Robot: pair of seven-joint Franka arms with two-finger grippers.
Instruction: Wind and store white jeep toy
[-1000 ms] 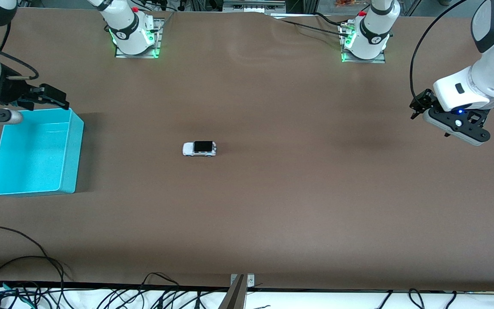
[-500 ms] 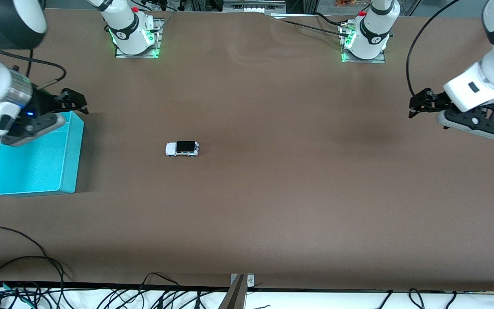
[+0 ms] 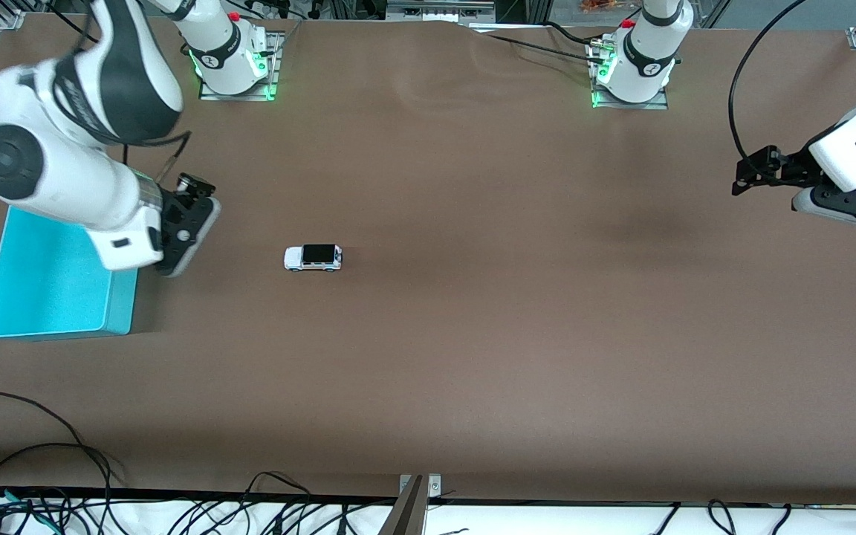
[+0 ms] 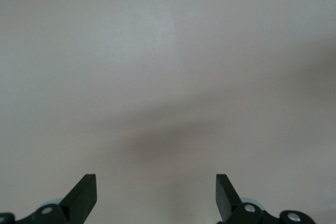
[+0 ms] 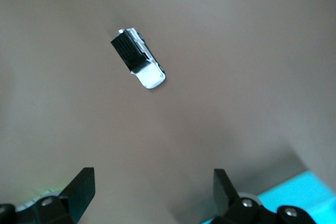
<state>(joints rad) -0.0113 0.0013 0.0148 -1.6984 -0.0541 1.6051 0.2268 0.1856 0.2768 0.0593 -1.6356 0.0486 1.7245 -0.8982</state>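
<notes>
While left gripper [image 3: 741,177] waits, right gripper [image 3: 198,195] hovers open beside bin [image 3: 41,297].

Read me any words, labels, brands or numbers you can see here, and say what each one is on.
No readable text anywhere.
Arm bases: small round marks, too small to read.
Jeep: no lettering visible.
Bin: plain, no label.

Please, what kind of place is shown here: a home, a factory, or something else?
Most likely a robotics laboratory. Two arm bases are bolted along one edge of a brown table, loose cables lie along the edge nearest the front camera, and only a white jeep toy and a cyan bin are set out.
</notes>
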